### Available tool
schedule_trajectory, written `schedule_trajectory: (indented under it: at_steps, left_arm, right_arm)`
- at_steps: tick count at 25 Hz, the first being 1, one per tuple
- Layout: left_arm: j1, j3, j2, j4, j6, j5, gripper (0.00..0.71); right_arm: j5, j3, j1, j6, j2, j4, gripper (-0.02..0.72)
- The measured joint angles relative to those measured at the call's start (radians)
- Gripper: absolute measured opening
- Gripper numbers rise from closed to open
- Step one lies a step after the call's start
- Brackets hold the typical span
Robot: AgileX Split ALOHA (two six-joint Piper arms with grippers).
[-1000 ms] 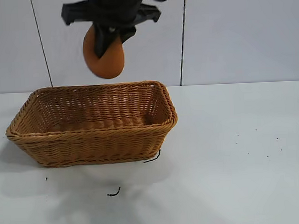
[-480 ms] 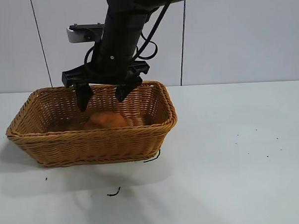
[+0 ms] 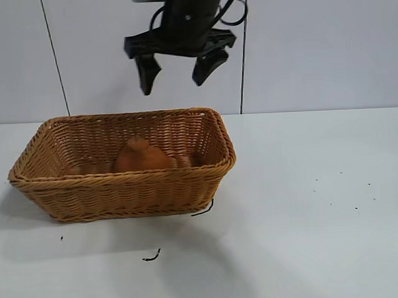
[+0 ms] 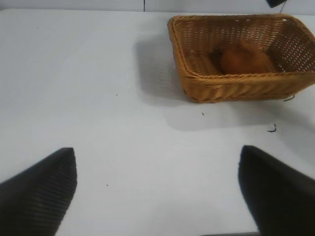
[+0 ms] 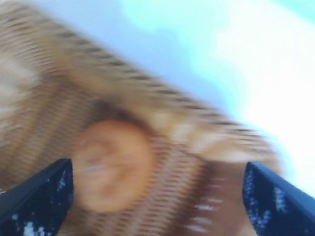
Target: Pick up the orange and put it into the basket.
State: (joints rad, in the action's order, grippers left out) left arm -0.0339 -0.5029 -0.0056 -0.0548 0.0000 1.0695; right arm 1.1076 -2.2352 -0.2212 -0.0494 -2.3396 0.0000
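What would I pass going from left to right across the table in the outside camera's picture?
The basket with the orange lying in it, then a dark scrap at the basket's corner, then bare white table with a few dark specks.

Orange (image 3: 140, 156) inside basket (image 3: 124, 186) on table's (image 3: 308, 217) left half, right claw (image 3: 177, 69) above.

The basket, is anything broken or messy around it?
A dark loose strand curls out at the basket's bottom front corner, and another bit lies on the table nearby. The orange sits neatly inside, the open right gripper above.
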Motion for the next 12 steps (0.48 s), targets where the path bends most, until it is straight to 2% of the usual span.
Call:
schedule_trajectory:
  at_steps: [5, 7, 12]
  left_arm:
    - [0.0, 0.0, 0.0, 0.0, 0.0, -0.001, 0.639]
    - [0.0, 0.0, 0.0, 0.0, 0.0, -0.001, 0.639]
    - [0.0, 0.0, 0.0, 0.0, 0.0, -0.001, 0.639]
  right_arm:
    - [0.064, 0.0, 0.124, -0.02, 0.0, 0.0, 0.667]
    - [0.097, 0.0, 0.147, -0.02, 0.0, 0.0, 0.667]
    - [0.102, 0.014, 0.165, -0.02, 0.01, 0.0, 0.667]
